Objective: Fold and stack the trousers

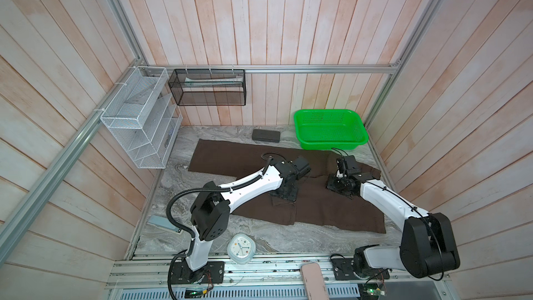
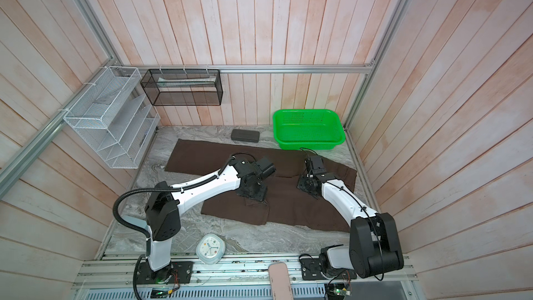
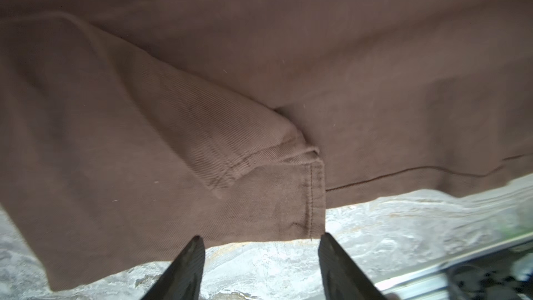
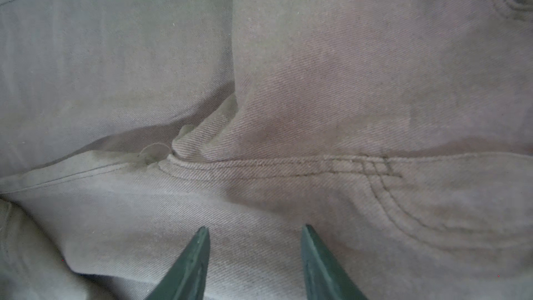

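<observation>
Well, on the left wall hangs a white wire rack (image 1: 138,128), and next to it a black mesh basket (image 1: 207,88). Below them the trousers (image 1: 331,206) lie spread out on the grey marble table (image 1: 259,238). They are dark brown, soft and not shiny, with fine slanted lines in the cloth. One long leg lies flat and reaches to the far left. The other leg lies nearer the front, with its end folded back on top.

A white clock (image 1: 241,248) sits at the front edge. The left gripper (image 3: 261,239) hangs just by the stitched hem (image 3: 313,197) of the folded end. Its two fingers stand apart and hold nothing.

A small dark case (image 1: 266,135) sits just behind the trousers. Further right, the right gripper (image 4: 255,229) points down over the top part, near the curved stitch lines (image 4: 403,206). Its fingers stand apart too, with nothing between them. The green basket (image 1: 330,129) sits in the far right corner, much smaller than the trousers.
</observation>
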